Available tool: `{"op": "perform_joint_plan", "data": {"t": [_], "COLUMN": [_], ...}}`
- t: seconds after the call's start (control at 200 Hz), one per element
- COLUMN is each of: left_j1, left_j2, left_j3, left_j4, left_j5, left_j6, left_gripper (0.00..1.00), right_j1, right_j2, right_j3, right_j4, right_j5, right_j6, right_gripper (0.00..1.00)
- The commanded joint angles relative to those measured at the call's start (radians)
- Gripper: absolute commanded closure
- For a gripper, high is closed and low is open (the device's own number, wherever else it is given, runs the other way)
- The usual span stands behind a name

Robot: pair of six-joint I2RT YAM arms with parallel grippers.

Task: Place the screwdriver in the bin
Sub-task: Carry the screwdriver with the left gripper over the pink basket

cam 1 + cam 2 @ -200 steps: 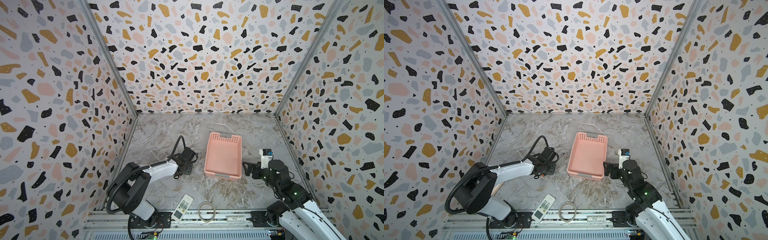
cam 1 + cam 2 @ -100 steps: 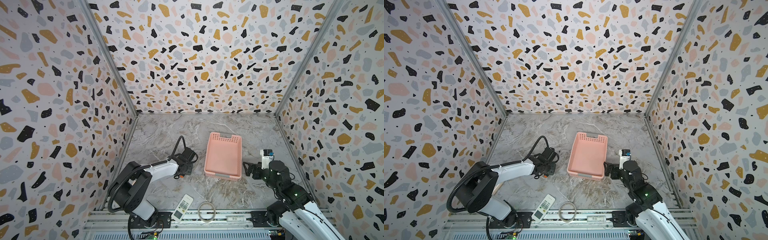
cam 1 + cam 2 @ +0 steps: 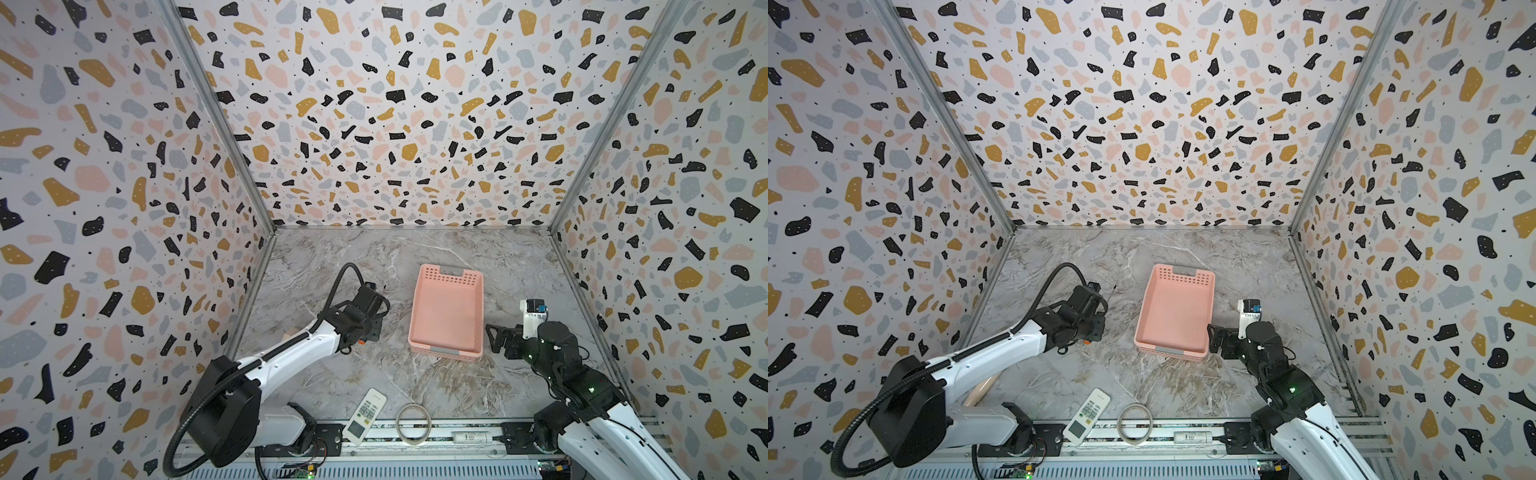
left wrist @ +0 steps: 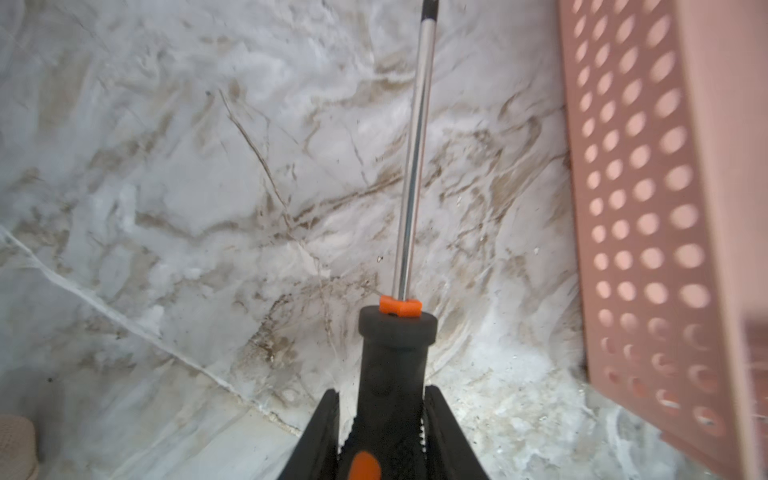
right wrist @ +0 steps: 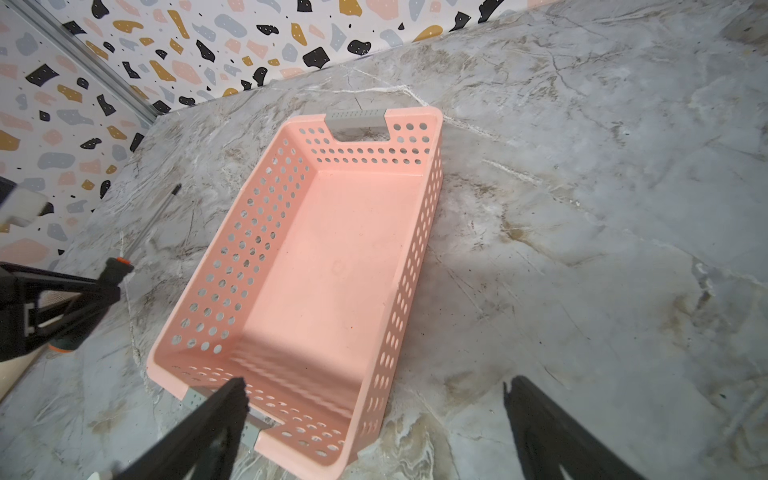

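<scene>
Clutter lines the metal rail (image 3: 440,436) nearest you: a white slab-shaped remote (image 3: 365,416) with a small screen and rows of buttons, a thin pale ring of cord (image 3: 413,424) lying flat, and a small smooth cylinder (image 3: 471,437).

Behind them both arms, glossy white shells with matte black joints, reach over the grey marble-patterned table (image 3: 374,257), veined in brown and white. Under your left arm a rounded beige stick (image 3: 980,387) shows only in part.

Your left gripper (image 4: 382,390) is clamped on the screwdriver (image 4: 404,249). Its black toothed fingers pinch the matte black handle from both sides, with an orange inlay showing between them. An orange collar sits where the slim polished steel shaft begins. The shaft ends in a dark tip and points toward the far wall.

The tool is left of the bin (image 3: 448,316), near its long perforated side but apart from it. You cannot tell whether it rests on the table.

Your right gripper (image 5: 374,386) stands wide, holding nothing, at the bin's near right corner. In the right wrist view one black finger crosses the near rim.

The bin is a shallow pink plastic rectangle with a smooth floor, walls punched with round holes, and grey grips at both short-end notches. Beyond it, terrazzo-print walls (image 3: 395,124) close the cell.
</scene>
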State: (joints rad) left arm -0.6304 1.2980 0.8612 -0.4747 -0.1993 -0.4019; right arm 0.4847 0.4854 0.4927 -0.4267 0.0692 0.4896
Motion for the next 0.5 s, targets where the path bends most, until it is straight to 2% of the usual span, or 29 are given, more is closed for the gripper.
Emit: {"op": "perform_joint_plan", "data": {"t": [0.0,0.07,0.255,0.381,0.496], "left_j1": [-0.01,-0.038,-0.196,-0.282,-0.324], "left_j2": [-0.045,-0.05,0.03,0.167,0.316], "left_j3": [0.102,0.155,0.277,0.357,0.417], "left_j4": [-0.037,-0.016,0.106,0.148,0.167], "left_j5": [0.017,0.057,0.145,0.129,0.106], "left_j6": [-0.026,-0.044,-0.056,-0.056,-0.041], "left_gripper": [0.96,0.97,0.97,0.98,1.0], "right_j1": [0.005,0.005,0.005,0.005,0.005], "right_j2": [-0.016,-0.015,-0.014,-0.018,-0.026], "right_j3": [-0.002,-0.005,-0.007,-0.006,-0.002], "right_j4": [0.006,0.009,0.013,0.01,0.003], "right_j5": [-0.006,-0.006,-0.008,-0.006,-0.008], "right_j6": [0.003,0.003,0.004,0.004,0.004], "right_gripper": [0.01,0.01,0.01,0.01,0.01]}}
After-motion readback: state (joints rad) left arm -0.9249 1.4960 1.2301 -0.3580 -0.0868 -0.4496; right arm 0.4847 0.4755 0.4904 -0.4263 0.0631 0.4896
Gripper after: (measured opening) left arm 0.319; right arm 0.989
